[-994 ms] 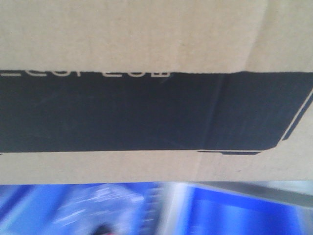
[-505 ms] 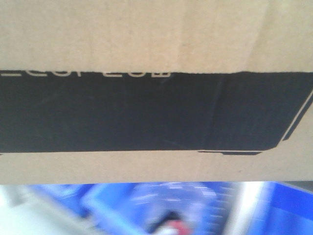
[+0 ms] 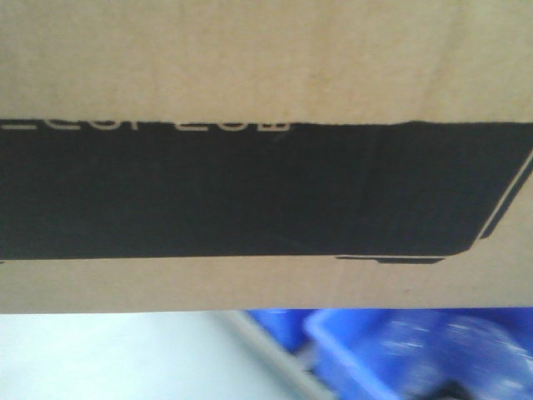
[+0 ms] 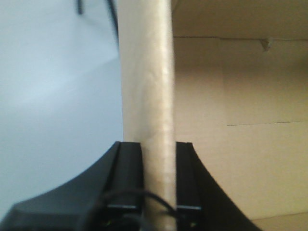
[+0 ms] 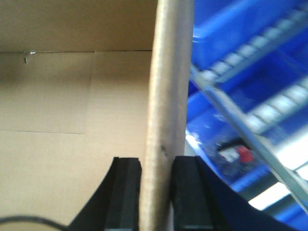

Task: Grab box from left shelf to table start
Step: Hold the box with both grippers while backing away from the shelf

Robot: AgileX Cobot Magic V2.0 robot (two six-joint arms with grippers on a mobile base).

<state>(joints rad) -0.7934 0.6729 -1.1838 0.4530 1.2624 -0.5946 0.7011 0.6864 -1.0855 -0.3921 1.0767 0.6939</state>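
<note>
Box [image 3: 266, 83]: large brown corrugated cardboard, with a black printed panel edged by a thin white line. The white lettering is cut off at the panel's top edge. It fills the front view.

Location: carried between the two arms and resting on nothing visible. The wrist views look into its open interior.

Left gripper [image 4: 158, 147]: closed tight on the box's left wall, one finger inside and one outside, cardboard pinched between them.

Right gripper [image 5: 156, 161]: closed on the opposite wall in the same way.

Left shelf [image 5: 250, 139]: silver rail, blue plastic and pale rollers. It shows beyond the right wall, apart from the box.

Table [image 3: 108, 358]: pale flat surface, low in the front view below the box's bottom edge. The identification is probable, not certain.

Step in hand: judged to be the transfer. The box is off the shelf and not yet set down.

Next move calls for:
- bringing the box fully over the table
- lowering both arms together so the base stays level
- opening the grippers only once the base sits flat, since the thin walls could buckle or slip if the descent is uneven
</note>
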